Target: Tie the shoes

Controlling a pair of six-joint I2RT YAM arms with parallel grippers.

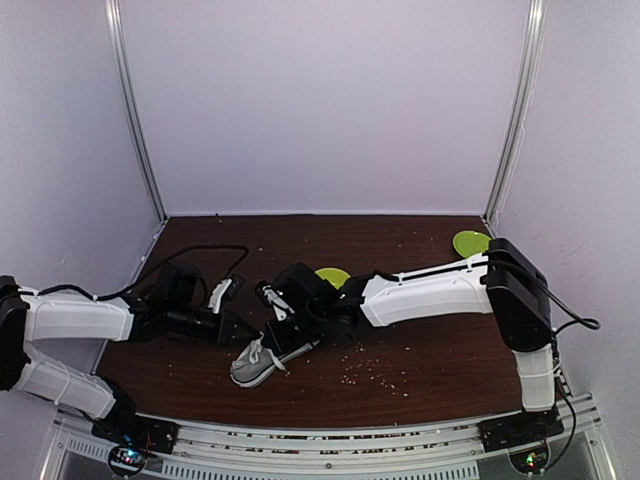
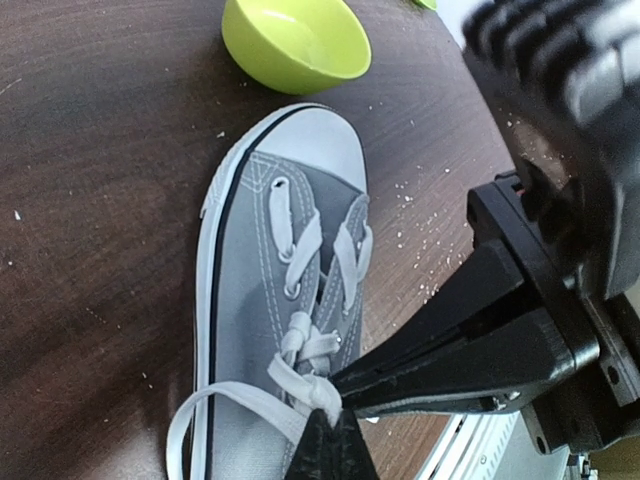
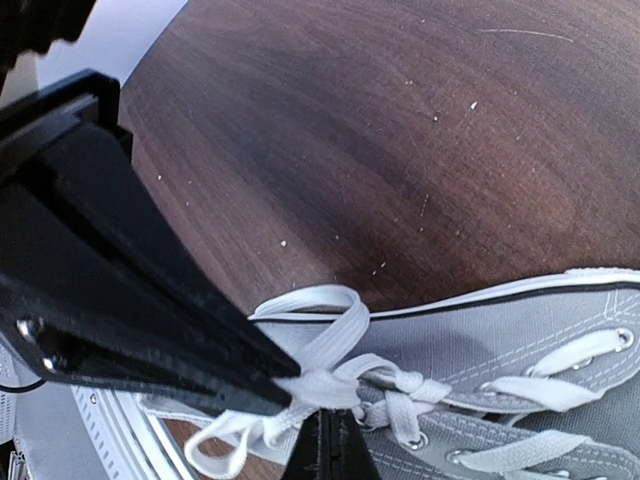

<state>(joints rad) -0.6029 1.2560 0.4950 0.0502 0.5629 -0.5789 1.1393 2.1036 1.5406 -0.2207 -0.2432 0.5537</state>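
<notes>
Shoe (image 2: 250, 330) is lying on the table (image 1: 430, 350), toe pointing at the green bowl (image 2: 295, 40). Left gripper (image 2: 325, 425) is pinching the white laces (image 2: 300, 350) at the knot, jaws closed tight. Right gripper (image 3: 322, 420) is clamping the same laces beside it.

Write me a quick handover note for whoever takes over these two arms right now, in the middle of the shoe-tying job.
Left gripper: shut, pinching the laces at the knot.
Right gripper: shut, its tip on the same knot from the opposite side.
Shoe: on the table between the arms, upper facing up, toe cap near the green bowl but apart from it.
Done: laces threaded through the eyelets; a knot with loose loops sits at the top.
Left: probably draw the loops snug, then release. Whether the bow would hold cannot be told.
</notes>
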